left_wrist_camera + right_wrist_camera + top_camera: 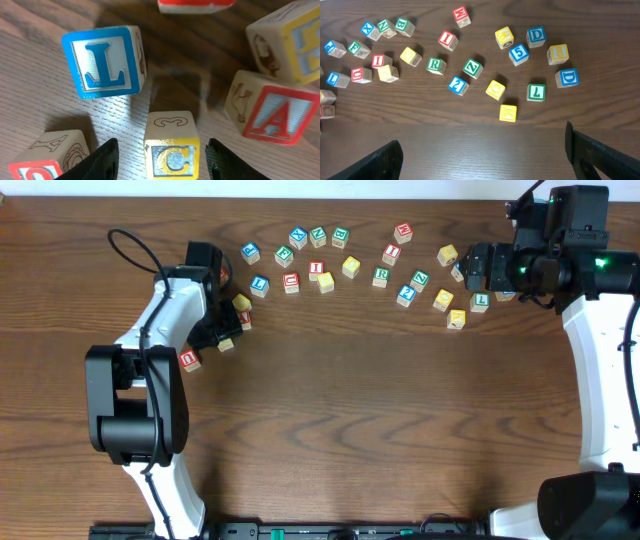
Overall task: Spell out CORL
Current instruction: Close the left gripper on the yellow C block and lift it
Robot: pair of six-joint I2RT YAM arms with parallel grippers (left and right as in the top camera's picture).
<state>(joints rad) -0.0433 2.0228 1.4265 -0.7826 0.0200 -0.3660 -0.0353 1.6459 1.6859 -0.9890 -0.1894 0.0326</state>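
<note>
The left pincer (161, 150) is low on the tabletop (35, 105) and open. The yellow C (172, 161) sits between its two fingers, with a small gap on each side, so it is not held. A blue T (105, 62) lies near, up and to the left. The right pincer (485, 157) hangs wide open, holding nothing. A green L (536, 92) lies roughly under it.
</note>
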